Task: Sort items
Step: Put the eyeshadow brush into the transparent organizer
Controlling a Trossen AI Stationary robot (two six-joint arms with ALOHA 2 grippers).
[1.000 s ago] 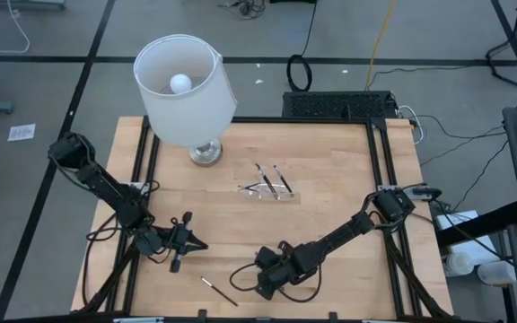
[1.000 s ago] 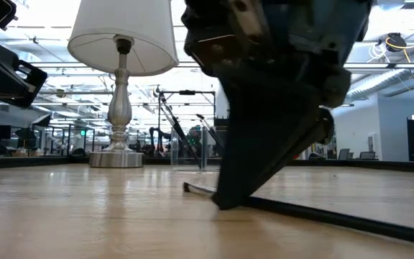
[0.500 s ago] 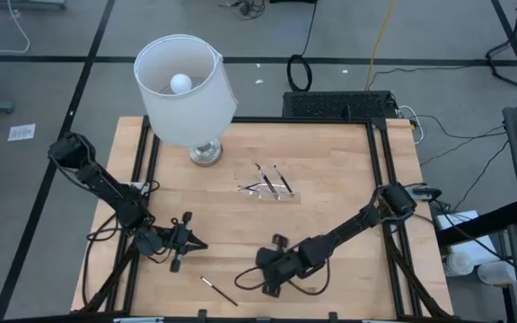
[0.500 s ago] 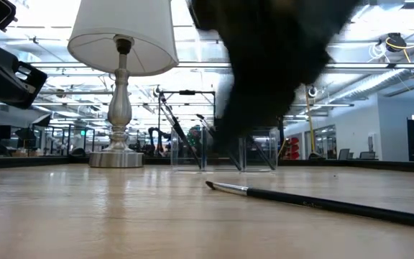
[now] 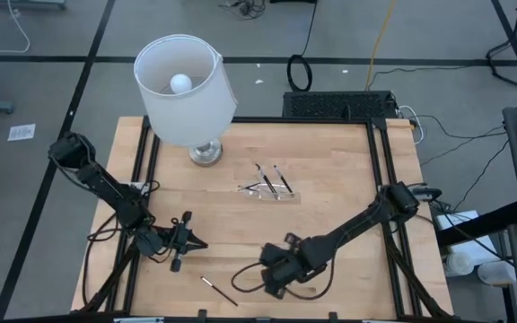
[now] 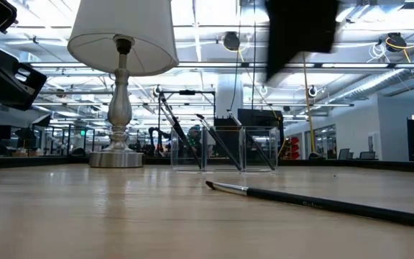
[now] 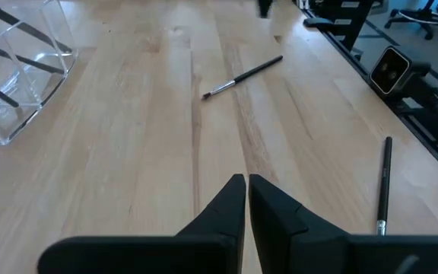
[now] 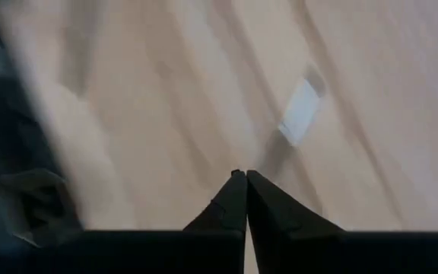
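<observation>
**Tools closed, brush loose on worktop**

High view: right tool [image 5: 272, 285] hangs low near the front edge, a brush [image 5: 216, 290] lying just beside it toward the left arm. Left tool [image 5: 189, 242] rests farther back on that side. Tray [image 5: 267, 190] with more brushes sits well beyond both, near the lamp [image 5: 187, 90].

Low view: brush [image 6: 315, 205] lies flat on the worktop [image 6: 85, 216], untouched.

Left wrist view: fingers [image 7: 230, 202] nearly together, empty; two brushes ahead.

Right wrist view: fingers [image 8: 234, 199] pressed together, holding nothing.

Pale wood table [image 5: 330, 179], clear plastic tray [image 7: 14, 84]
</observation>
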